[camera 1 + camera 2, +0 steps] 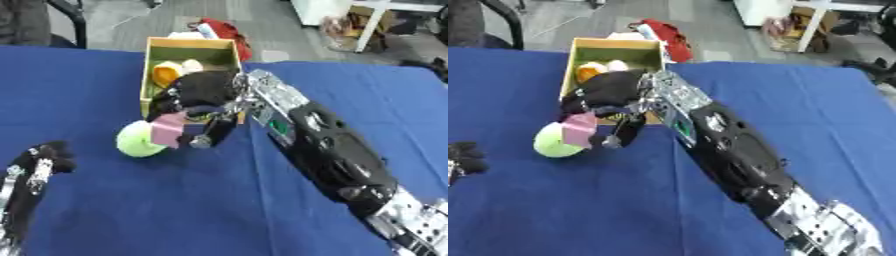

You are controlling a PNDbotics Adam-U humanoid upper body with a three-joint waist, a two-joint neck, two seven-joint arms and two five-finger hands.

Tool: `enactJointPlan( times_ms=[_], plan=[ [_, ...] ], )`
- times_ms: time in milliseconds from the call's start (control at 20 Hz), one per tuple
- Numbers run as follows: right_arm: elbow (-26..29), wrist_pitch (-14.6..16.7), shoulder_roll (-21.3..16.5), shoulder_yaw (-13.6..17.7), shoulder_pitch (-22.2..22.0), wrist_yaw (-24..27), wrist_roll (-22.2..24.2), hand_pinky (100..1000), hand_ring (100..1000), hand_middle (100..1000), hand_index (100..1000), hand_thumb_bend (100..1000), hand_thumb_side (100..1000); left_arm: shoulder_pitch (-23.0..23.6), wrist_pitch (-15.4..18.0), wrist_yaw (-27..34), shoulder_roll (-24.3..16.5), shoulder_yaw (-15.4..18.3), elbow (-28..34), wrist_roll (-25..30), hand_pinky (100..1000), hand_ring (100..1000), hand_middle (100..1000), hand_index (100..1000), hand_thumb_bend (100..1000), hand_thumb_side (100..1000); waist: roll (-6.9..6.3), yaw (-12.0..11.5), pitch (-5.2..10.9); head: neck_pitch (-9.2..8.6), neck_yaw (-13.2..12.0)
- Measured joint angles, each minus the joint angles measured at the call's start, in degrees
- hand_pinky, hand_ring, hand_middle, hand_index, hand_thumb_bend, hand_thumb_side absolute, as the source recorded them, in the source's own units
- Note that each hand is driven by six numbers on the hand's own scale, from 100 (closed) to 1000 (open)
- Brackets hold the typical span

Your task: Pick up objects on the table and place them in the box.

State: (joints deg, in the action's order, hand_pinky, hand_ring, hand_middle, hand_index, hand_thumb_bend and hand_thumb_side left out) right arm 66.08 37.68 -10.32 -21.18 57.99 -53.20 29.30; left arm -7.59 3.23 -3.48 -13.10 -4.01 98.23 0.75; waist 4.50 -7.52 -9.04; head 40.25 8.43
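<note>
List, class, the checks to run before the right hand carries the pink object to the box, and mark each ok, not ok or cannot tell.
1. Right hand has its fingers curled on the pink object: ok.
2. Pink object lifted off the blue table: cannot tell.
3. Green ball apart from the pink object: not ok, they overlap in both views.
4. Box open, with room beside the yellow item: ok.
5. Left hand away from the path, at the lower left: ok.

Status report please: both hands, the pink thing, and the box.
Right hand pinching pink block, just short of the box. Left hand idle, curled, lower left. Green ball under the block; orange item already boxed.
</note>
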Motion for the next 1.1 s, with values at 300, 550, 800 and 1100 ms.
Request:
enactJointPlan(
  times_ms=[300,550,800,1100],
  plan=[
    [-11.5,-6.8,3.7,10.5,4.3,-11.5,-3.4,814,859,931,1000,100,176,0.0,0.0,0.0,0.0,0.0,0.0,0.0,668,577,583,750,100,763,-0.01,-1.0,0.0,0.0,0.3],
    [-18.3,-20.0,5.7,15.9,5.6,-25.4,-17.9,801,852,981,1000,100,119,0.0,-0.1,0.0,0.0,0.0,0.0,0.1,669,577,583,750,100,765,-0.01,-1.2,0.0,0.0,0.5],
    [-20.6,-28.9,6.0,17.2,5.7,-32.1,-30.0,789,849,990,1000,100,129,0.1,-0.1,0.0,0.0,0.0,0.0,0.1,669,576,583,750,100,765,-0.01,-1.1,0.0,0.01,0.5],
    [-21.5,-29.8,5.9,16.9,5.6,-34.3,-32.5,825,914,1000,1000,100,163,0.2,-0.1,0.0,0.0,0.0,0.0,0.1,669,575,582,750,100,763,-0.01,-1.0,0.0,0.02,0.5]
  ],
)
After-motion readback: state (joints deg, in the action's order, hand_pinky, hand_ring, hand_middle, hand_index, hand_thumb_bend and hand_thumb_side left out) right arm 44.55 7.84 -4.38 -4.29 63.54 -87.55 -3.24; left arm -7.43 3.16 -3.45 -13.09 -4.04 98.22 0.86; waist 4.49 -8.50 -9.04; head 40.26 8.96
